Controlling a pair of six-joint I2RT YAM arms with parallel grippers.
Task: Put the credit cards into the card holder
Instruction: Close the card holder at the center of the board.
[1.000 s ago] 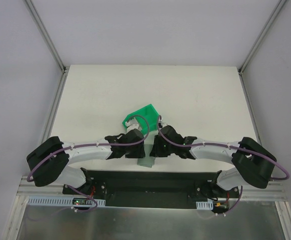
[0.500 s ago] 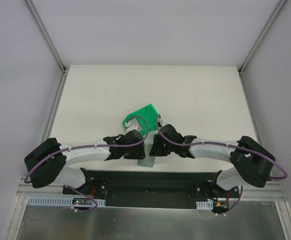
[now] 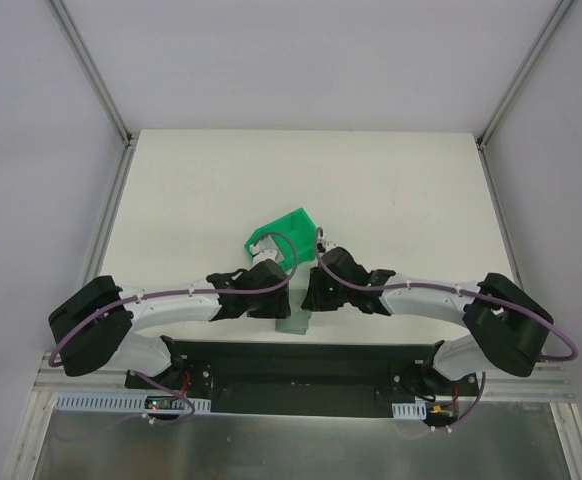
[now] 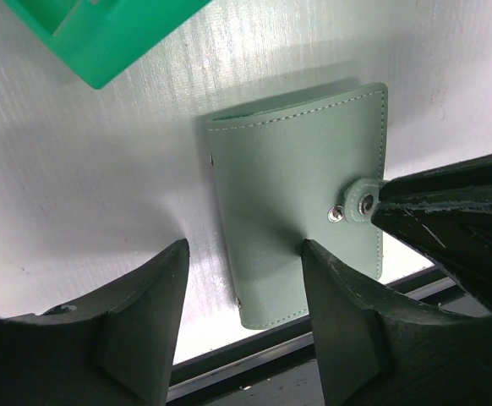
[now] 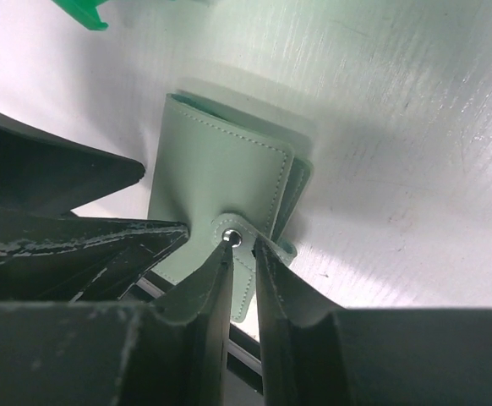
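Observation:
The card holder (image 4: 297, 169) is a closed grey-green wallet lying at the table's front edge, also seen in the top view (image 3: 293, 323) and the right wrist view (image 5: 204, 178). My left gripper (image 4: 244, 254) is open and low over the holder's left side; one finger (image 4: 347, 321) rests over the leather and the other (image 4: 144, 338) stands on the table beside it. My right gripper (image 5: 242, 245) is shut on the holder's snap tab (image 4: 360, 205), fingertips right at the metal stud. No credit cards are in view.
A bright green plastic bin (image 3: 283, 236) stands just beyond both grippers, its corner in the left wrist view (image 4: 102, 42). The black base rail (image 3: 291, 360) runs right below the holder, at the table's near edge. White table (image 3: 391, 190) stretches behind.
The right wrist has shifted slightly left and back toward the holder. The left arm and the holder have hardly moved.

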